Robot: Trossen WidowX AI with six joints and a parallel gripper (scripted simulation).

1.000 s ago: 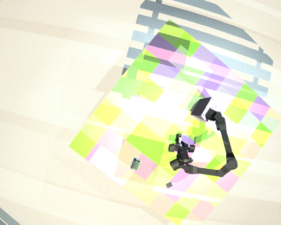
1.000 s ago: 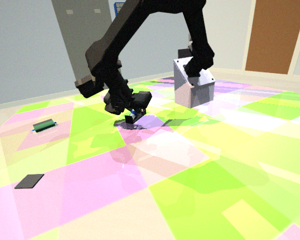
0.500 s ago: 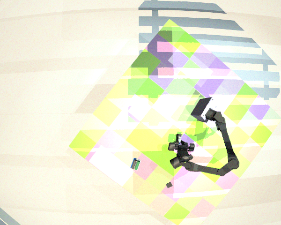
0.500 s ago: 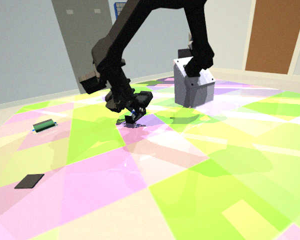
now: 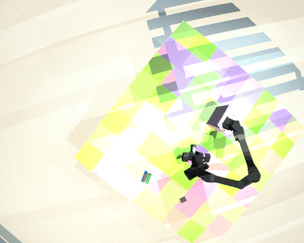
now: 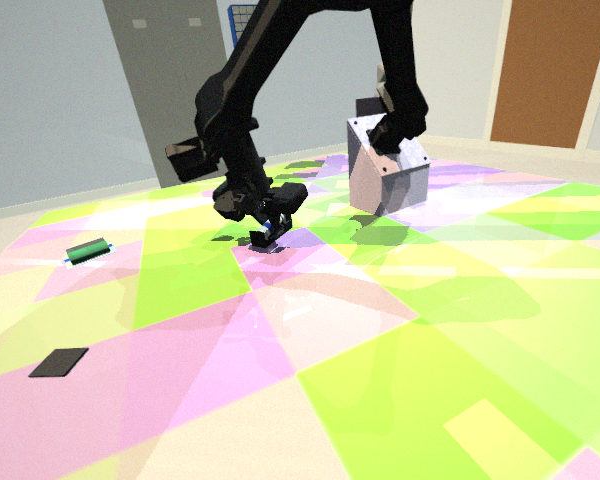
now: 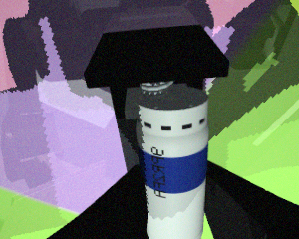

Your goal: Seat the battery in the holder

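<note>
The white battery with a blue band (image 5: 193, 148) (image 6: 265, 227) (image 7: 175, 171) is at the black holder (image 5: 193, 145) (image 6: 259, 239) (image 7: 156, 57). In the wrist view its dark far end is just short of the holder's black end piece, which overhangs a small ribbed metal part. I cannot tell whether that part is the spring or the terminal. The battery's near end is out of the wrist view, and whether it lies fully down is hidden. My gripper (image 5: 193, 154) (image 7: 171, 173) is shut on the battery, with one finger on each side.
A blue-grey cylinder (image 5: 144, 176) and a green cylinder (image 5: 148, 177) (image 6: 88, 251) lie side by side away from the holder. A dark flat square (image 5: 183, 199) (image 6: 59, 362) lies on the patterned surface. A large box (image 5: 217, 115) (image 6: 365, 191) stands under the arm's base.
</note>
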